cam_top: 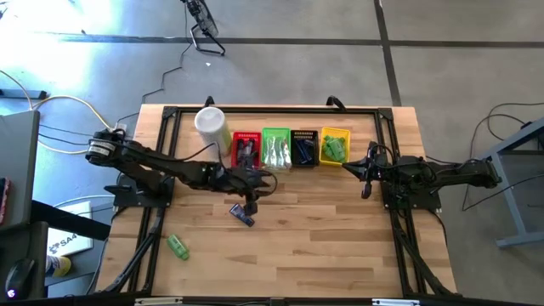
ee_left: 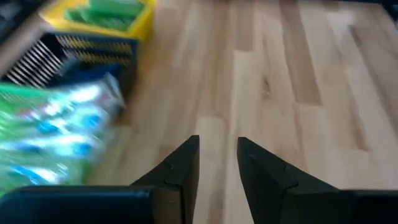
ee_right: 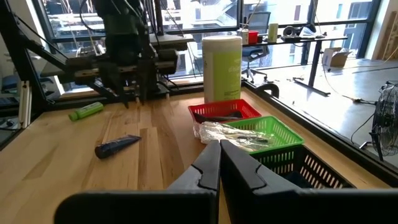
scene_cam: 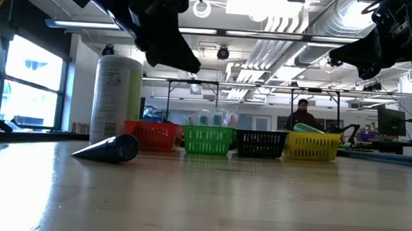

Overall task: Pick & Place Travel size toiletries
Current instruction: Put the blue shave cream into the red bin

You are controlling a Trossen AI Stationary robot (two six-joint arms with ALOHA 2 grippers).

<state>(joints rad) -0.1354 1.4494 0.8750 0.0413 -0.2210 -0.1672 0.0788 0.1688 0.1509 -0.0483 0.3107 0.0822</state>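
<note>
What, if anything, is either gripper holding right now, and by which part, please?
Nothing is held. The left gripper has bare table between its narrowly parted fingers, above the dark tube. The right gripper is shut on nothing.

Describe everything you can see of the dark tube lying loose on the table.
The dark tube is navy or deep purple, plastic by its look, with a slight sheen. It lies flat on the bare wooden table, in front of the red basket. One end is round and wide; the other tapers to a flat, pointed seam. Nothing touches it but the table: the left gripper hangs just above it, holding nothing. No label can be read.
</note>
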